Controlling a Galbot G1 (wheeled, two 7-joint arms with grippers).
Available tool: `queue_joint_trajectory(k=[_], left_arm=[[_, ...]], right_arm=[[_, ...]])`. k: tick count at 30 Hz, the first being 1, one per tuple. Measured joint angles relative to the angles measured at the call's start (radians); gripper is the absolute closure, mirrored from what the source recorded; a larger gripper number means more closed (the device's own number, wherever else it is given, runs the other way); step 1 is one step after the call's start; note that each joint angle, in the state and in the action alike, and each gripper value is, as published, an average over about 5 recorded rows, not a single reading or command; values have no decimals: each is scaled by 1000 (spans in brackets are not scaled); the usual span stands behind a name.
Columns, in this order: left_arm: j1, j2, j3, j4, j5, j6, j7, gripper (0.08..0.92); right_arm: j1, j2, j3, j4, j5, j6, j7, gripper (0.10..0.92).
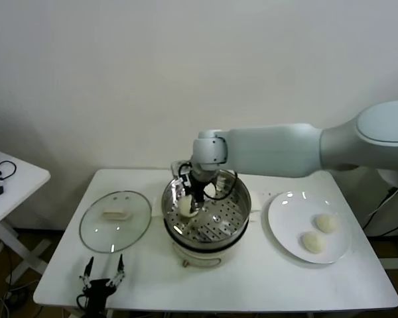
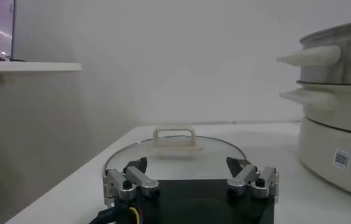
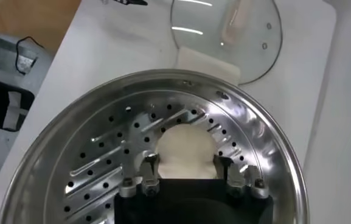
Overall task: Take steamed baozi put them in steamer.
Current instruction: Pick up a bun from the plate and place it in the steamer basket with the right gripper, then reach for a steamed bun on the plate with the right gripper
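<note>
One idle gripper, the left gripper (image 1: 105, 264), waits at the table's (image 1: 252, 285) near edge, at 7 o'clock from the steamer (image 1: 242, 205), fingers spread and empty. One glass lid (image 1: 99, 228) lies flat at the steamer's 9 o'clock.

Inside the one steamer, the right gripper (image 3: 186, 161) hangs low over the holed tray (image 3: 102, 164). Its jaws are partly spread on either side of one bun (image 3: 184, 146), which sits on the tray at about 9 o'clock; they seem not to pinch it.

To finish this placing well, the jaws probably should widen until both fingers clear the dough, then rise straight up, so that the soft bun is not dragged or dented.

One plate (image 1: 285, 225) at the steamer's 3 o'clock holds two buns (image 1: 313, 242) (image 1: 326, 222). That makes three buns counted for certain. A pale patch beyond the gripper may be a fourth; it cannot be told.
</note>
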Motion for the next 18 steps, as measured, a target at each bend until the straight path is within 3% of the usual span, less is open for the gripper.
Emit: queue_joint_trajectory(k=[6,18], left_arm=[[2,0,0,-3,1,-1,0,177],[-9,-3,7,-5,8,5,1,177]], right_arm=[[-6,-1,6,-1,-6,5,-5,212],[163,-173,-113,84,-20,118,-135,203]])
